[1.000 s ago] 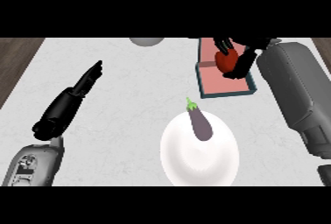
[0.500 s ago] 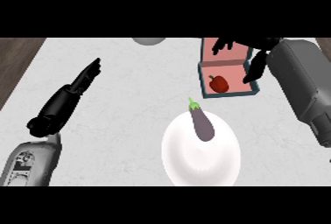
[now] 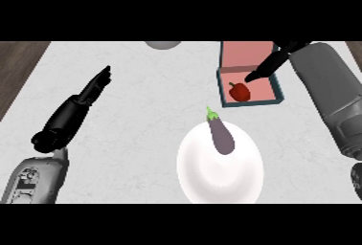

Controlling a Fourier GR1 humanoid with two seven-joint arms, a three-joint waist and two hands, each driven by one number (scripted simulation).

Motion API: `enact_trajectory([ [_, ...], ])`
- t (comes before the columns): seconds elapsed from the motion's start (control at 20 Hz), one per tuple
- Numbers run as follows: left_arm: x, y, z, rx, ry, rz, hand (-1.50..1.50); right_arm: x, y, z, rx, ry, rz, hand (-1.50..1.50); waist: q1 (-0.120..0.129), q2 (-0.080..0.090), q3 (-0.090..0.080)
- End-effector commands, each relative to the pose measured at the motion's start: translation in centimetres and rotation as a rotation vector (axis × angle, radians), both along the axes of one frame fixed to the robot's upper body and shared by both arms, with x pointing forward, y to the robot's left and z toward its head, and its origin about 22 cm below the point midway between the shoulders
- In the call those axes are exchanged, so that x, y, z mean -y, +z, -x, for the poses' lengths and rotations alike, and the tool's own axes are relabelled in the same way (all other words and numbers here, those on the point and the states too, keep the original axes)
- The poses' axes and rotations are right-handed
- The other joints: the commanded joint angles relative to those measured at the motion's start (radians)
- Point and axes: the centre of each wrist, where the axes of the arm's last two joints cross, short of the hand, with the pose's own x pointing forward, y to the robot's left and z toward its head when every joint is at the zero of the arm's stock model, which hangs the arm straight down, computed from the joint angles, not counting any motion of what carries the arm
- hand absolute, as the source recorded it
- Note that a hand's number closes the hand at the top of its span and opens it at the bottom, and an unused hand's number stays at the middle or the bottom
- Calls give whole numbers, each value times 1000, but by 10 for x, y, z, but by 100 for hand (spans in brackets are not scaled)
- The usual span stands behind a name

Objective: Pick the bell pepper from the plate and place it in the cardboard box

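Note:
A red bell pepper lies inside the open cardboard box, near the box's front left corner. My right hand hangs over the box's right half with its fingers straight, holding nothing, its fingertips just above and right of the pepper. A white plate sits near the counter's front edge. A purple eggplant with a green stem rests on the plate's far rim. My left hand lies open at the left, fingers pointing away, far from the plate and the box.
A grey round object shows at the counter's far edge, left of the box. Dark wood floor borders the pale marbled counter on the left and at the top right corner.
My right hand let go of the bell pepper, which now lies in the box. The hand opened and drew back to the right. The view has barely shifted, and the left arm keeps its pose.

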Motion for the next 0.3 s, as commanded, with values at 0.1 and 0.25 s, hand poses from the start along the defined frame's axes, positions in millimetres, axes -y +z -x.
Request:
enact_trajectory([
  [0.1, 1, 8, -8, 28, -12, -9, 0, 42, 17, 2, -175, -56, -305, -150, 6, 16, 0],
  [0.25, 15, 4, 1, 8, -25, 8, 0, 66, 23, 6, -167, -122, -339, -150, 28, 17, 1],
])
